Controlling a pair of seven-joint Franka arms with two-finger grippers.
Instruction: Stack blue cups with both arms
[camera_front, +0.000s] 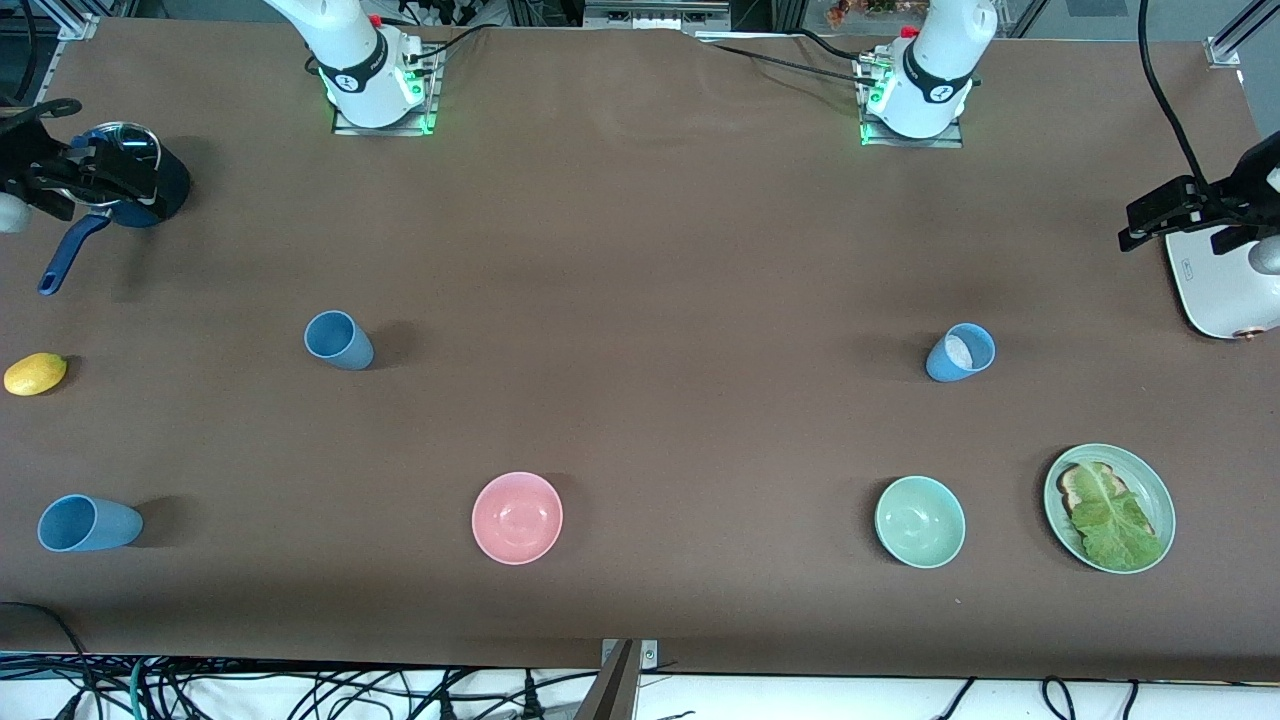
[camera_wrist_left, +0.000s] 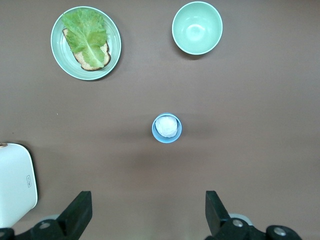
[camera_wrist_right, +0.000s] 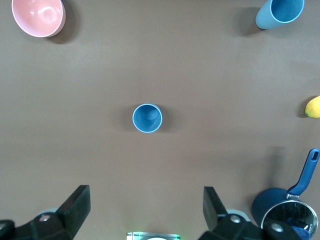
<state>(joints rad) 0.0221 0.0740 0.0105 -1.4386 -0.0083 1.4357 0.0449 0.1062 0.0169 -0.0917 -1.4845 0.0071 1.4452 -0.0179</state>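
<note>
Three light-blue cups stand upright on the brown table. One cup (camera_front: 338, 340) (camera_wrist_right: 147, 118) is toward the right arm's end. A second cup (camera_front: 88, 523) (camera_wrist_right: 280, 12) stands nearer the front camera by the table's edge. The third cup (camera_front: 960, 352) (camera_wrist_left: 167, 128), whitish inside, is toward the left arm's end. My right gripper (camera_front: 70, 170) (camera_wrist_right: 146, 195) hangs high over the table, open and empty, the first cup below it. My left gripper (camera_front: 1155, 222) (camera_wrist_left: 148, 200) hangs high too, open and empty, above the whitish cup.
A pink bowl (camera_front: 517, 517) and a mint-green bowl (camera_front: 920, 521) sit nearer the front camera. A green plate (camera_front: 1152, 478) holds toast and lettuce. A lemon (camera_front: 35, 374) and a dark-blue pot (camera_front: 165, 190) lie at the right arm's end, a white appliance (camera_front: 1215, 285) at the left arm's.
</note>
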